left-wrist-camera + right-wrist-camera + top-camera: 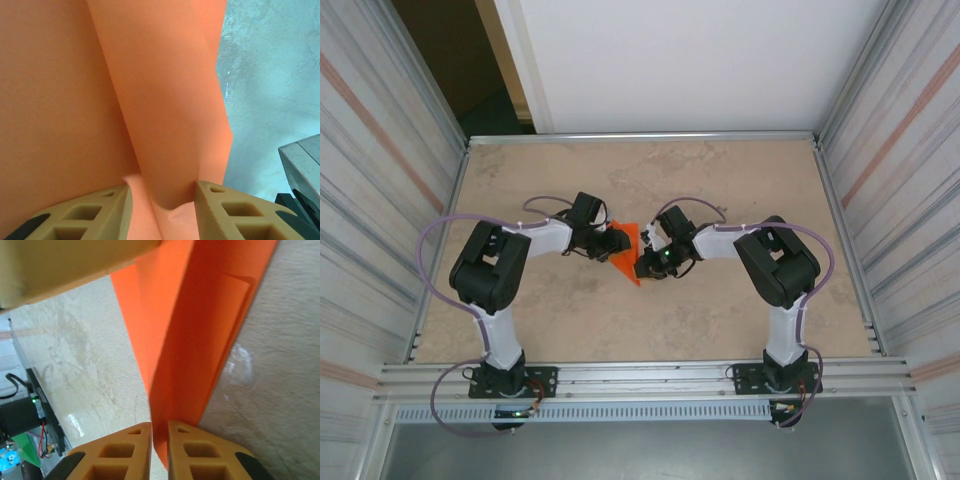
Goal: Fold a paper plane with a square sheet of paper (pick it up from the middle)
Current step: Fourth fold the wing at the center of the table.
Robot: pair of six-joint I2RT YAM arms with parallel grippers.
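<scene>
The right gripper [159, 432] has its fingers almost together. A thin edge of the paper [200, 340] passes between them, but it does not pinch the sheet yet. The left gripper [162, 210] has its fingers wider apart. A rounded fold of the paper fills the gap and touches both of them, but I judge that it does not hold the fold yet.

The paper is doubled, with layers and one sharp crease to be seen. It stands up from the table [280, 390] between the two grippers, near the middle of the table in the top view. The step in hand seems to be an early fold, far from a finished plane. The next move calls, I think, for laying the fold flat and pressing along it, while one gripper stops the sheet from sliding. Such thin paper can slip or wrinkle.

In the top view both arms rise from their bases at the near edge. Each bends its elbow outward and then reaches inward, so the wrists meet face to face at the paper.
</scene>
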